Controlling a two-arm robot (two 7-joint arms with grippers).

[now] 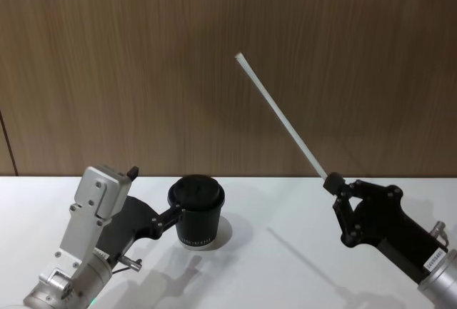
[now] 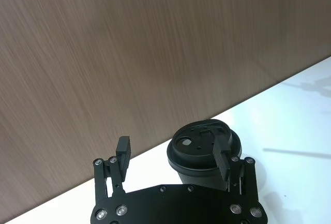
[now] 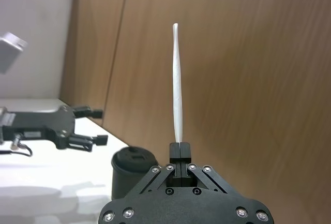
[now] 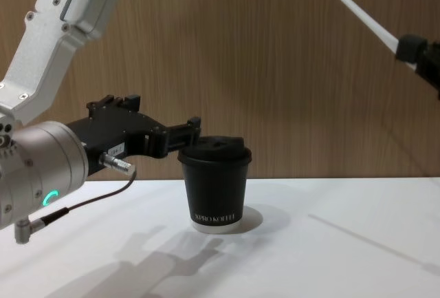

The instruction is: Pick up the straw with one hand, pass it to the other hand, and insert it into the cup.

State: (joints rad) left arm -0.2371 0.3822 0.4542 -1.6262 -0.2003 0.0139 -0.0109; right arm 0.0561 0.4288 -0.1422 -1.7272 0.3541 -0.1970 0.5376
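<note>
While the all-black angular right gripper point(image 1: 332, 183) pinches one end of the thin white plastic straw point(image 1: 282, 116), tilting it upward, the small black lidded paper cup point(image 1: 196, 216) stands on the white table point(image 1: 285, 266). The silver-wristed left gripper point(image 2: 172, 152) waits with fingers spread at the cup's lid.

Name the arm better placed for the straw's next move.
Right: the right gripper is shut on the straw's lower end, held high; the left gripper is open by the cup, holding nothing.
</note>
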